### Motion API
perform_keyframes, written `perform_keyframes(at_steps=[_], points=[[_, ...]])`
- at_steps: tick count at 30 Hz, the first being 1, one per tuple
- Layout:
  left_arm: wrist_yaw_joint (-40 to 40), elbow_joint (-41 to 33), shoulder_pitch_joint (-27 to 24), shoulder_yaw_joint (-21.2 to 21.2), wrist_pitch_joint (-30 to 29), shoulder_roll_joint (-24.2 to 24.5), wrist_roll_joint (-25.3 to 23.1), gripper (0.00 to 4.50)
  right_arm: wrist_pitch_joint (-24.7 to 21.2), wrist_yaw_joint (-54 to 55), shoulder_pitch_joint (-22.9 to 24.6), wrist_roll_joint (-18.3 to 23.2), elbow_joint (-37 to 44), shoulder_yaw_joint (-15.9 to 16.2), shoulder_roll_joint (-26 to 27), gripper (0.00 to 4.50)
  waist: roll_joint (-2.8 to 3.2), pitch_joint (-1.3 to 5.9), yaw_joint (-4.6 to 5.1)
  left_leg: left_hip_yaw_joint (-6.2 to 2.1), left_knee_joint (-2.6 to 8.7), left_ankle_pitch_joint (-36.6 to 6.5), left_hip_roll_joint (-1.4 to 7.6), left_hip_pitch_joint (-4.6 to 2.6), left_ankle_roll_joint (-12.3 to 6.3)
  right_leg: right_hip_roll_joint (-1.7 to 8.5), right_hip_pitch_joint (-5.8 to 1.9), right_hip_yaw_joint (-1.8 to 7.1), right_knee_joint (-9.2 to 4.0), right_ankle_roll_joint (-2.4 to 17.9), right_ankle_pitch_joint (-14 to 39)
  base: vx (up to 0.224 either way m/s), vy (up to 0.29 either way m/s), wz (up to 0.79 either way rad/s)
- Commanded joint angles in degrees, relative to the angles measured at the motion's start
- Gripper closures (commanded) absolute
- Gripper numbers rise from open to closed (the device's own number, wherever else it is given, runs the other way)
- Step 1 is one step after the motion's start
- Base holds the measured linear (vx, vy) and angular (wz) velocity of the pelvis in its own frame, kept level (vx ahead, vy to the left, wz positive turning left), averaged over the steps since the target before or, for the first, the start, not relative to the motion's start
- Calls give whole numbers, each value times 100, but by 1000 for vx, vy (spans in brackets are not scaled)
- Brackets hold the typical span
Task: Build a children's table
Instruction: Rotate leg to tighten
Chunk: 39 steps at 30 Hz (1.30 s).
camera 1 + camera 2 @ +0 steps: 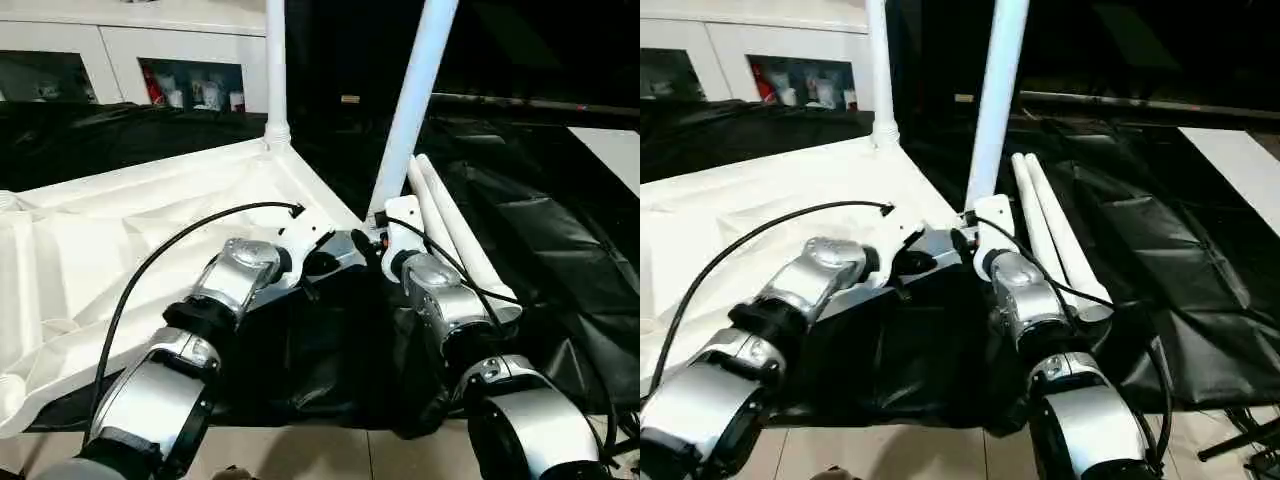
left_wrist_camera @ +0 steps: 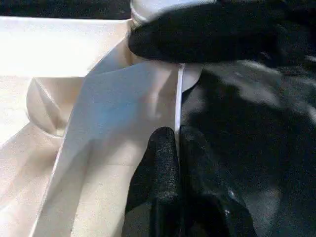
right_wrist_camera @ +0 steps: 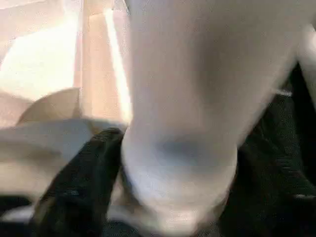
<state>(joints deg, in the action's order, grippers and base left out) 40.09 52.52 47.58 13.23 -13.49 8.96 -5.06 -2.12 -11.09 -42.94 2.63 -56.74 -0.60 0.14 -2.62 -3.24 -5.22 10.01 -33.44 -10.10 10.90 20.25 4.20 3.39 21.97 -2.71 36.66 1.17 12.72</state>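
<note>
— Looking down from the head camera: white table top [image 1: 120,250] lying upside down across the left half of the frame, ribs up, on a black sheet [image 1: 560,250].

— And the legs?

— Standing leg [image 1: 276,60] upright in the far corner of the top, upper middle of the frame. Leaning leg [image 1: 418,90] just right of it, tilted toward the upper right, foot down at the near corner of the top, about the centre of the frame. Two spare legs [image 1: 455,235] lying side by side on the sheet, right of centre, touching each other.

— Left claw?

— Left claw [image 2: 177,136] clenched on the thin rim of the table top, beside that near corner, black fingers [image 2: 158,163] pressed together with the white edge pinched between them.

— Right claw?

— Right claw [image 1: 378,225] down at the foot of the leaning leg, close against the flared end. Gripping or released: cannot tell from here.

— Both close together, then?

— Yes, nearly meeting at that corner, silver forearms reaching in from the bottom of the frame.

— Anything behind?

— White cupboard [image 1: 120,50] along the upper left, with open shelves holding small things too blurred to name.
</note>
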Motion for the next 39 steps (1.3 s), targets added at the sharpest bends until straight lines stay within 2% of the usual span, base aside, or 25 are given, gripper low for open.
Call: perform_keyframes(at_steps=[1, 5, 7, 8, 9, 10, 12, 14, 20, 22, 23, 25, 27, 29, 30, 31, 35, 36, 39], points=[[-206, 151, -20, 22, -4, 80, -185, 450, 29, -418, 19, -27, -15, 235, 59, 70, 28, 332, 5, -102, 437, -1280, 227, 0, 12, 512, -242, 286, -529, 1056, 909, 0, 0, 0], [101, 80, -120, 71, 251, 255, -193, 450, 53, -1020, 81, -50, 268, 393, -182, 59, 12, 339, 22, -85, 411, -1132, 225, 3, -91, 511, -249, 292, -524, 1125, 711, 0, 0, 0], [498, -14, -259, 94, 424, 474, -163, 450, -28, -1703, 281, -44, 713, 496, -535, 59, 10, 349, 12, -80, 402, -941, 229, 7, -154, 514, -267, 289, -503, 1164, 462, 0, 0, 0], [703, -56, -324, 136, 643, 572, -146, 450, -30, -1938, 363, -46, 871, 536, -678, 59, -5, 361, -6, -72, 384, -792, 222, 21, -249, 503, -298, 288, -480, 1172, 167, 0, 0, 0], [872, -112, -381, 159, 693, 653, -120, 450, -10, -2128, 433, -60, 996, 582, -807, 59, -2, 385, 1, -73, 373, -590, 232, 22, -335, 503, -305, 283, -434, 1220, -201, 0, 0, 0], [1176, -240, -487, 201, 826, 792, -72, 450, 1, -2402, 535, -64, 1169, 642, -1009, 59, 5, 376, -4, -70, 371, -545, 233, 11, -395, 497, -297, 269, -430, 1304, -351, 0, 0, 0], [1645, -484, -659, 238, 1044, 956, 46, 450, -59, -2718, 655, -9, 1373, 669, -1226, 59, 11, 382, -10, -59, 366, -559, 241, 4, -422, 499, -297, 276, -423, 1350, -441, 0, 0, 0], [2299, -907, -858, 302, 848, 1166, 252, 450, -205, -3288, 811, 114, 1668, 756, -1471, 59, 19, 361, -29, -50, 380, -643, 250, -9, -394, 490, -288, 269, -428, 1415, -320, 0, 0, 0], [2921, -1410, -1084, 417, 745, 1372, 393, 450, -447, -4086, 1047, 287, 2211, 965, -1717, 59, 18, 345, -42, -40, 399, -823, 283, -17, -302, 493, -270, 263, -448, 1418, 13, 0, 0, 0], [3029, -1536, -1144, 415, 727, 1389, 435, 450, -470, -4268, 1106, 308, 2349, 1025, -1750, 59, 24, 336, -62, -36, 400, -861, 281, -27, -278, 502, -249, 269, -467, 1393, 159, 0, 0, 0], [3073, -1633, -1186, 406, 684, 1395, 457, 450, -514, -4412, 1146, 343, 2446, 1071, -1760, 59, -3, 340, -75, -39, 401, -873, 285, -26, -269, 509, -258, 270, -463, 1376, 218, 0, 0, 0], [3096, -1718, -1221, 411, 646, 1403, 473, 450, -546, -4546, 1175, 358, 2517, 1117, -1756, 59, 1, 340, -93, -35, 400, -849, 280, -32, -265, 504, -242, 270, -472, 1359, 276, 0, 0, 0], [3099, -1730, -1226, 412, 640, 1404, 475, 450, -548, -4549, 1178, 352, 2521, 1122, -1755, 59, 10, 338, -118, -38, 404, -812, 280, -36, -243, 503, -235, 272, -470, 1330, 283, 0, 0, 0], [3075, -1771, -1246, 416, 617, 1396, 468, 450, -522, -4523, 1163, 293, 2481, 1150, -1723, 59, -17, 346, -127, -37, 400, -747, 272, -31, -233, 505, -243, 273, -459, 1308, 211, 0, 0, 0], [3075, -1771, -1246, 416, 617, 1396, 468, 450, -522, -4523, 1163, 293, 2481, 1150, -1723, 59, -9, 348, -131, -41, 401, -727, 269, -28, -231, 507, -248, 271, -453, 1310, 193, 0, 0, 0], [3060, -1797, -1258, 409, 585, 1388, 453, 450, -509, -4447, 1136, 278, 2427, 1131, -1681, 76, -19, 351, -129, -38, 396, -686, 263, -24, -236, 502, -250, 271, -450, 1300, 143, 0, 0, 0], [2998, -1814, -1259, 394, 561, 1378, 416, 450, -566, -4332, 1088, 285, 2356, 1070, -1622, 88, -13, 352, -125, -42, 396, -661, 256, -15, -234, 504, -257, 269, -448, 1286, 149, 0, 0, 0], [2998, -1814, -1259, 394, 561, 1378, 416, 450, -566, -4332, 1088, 285, 2356, 1070, -1622, 110, -9, 354, -129, -43, 396, -651, 259, -21, -232, 502, -253, 267, -447, 1280, 138, 0, 0, 0], [2298, -1504, -1079, 273, 530, 1240, 229, 450, -742, -3758, 1051, 356, 2259, 805, -1415, 119, -6, 356, -122, -45, 396, -667, 256, -27, -208, 500, -251, 268, -449, 1278, 139, 0, 0, 0]])
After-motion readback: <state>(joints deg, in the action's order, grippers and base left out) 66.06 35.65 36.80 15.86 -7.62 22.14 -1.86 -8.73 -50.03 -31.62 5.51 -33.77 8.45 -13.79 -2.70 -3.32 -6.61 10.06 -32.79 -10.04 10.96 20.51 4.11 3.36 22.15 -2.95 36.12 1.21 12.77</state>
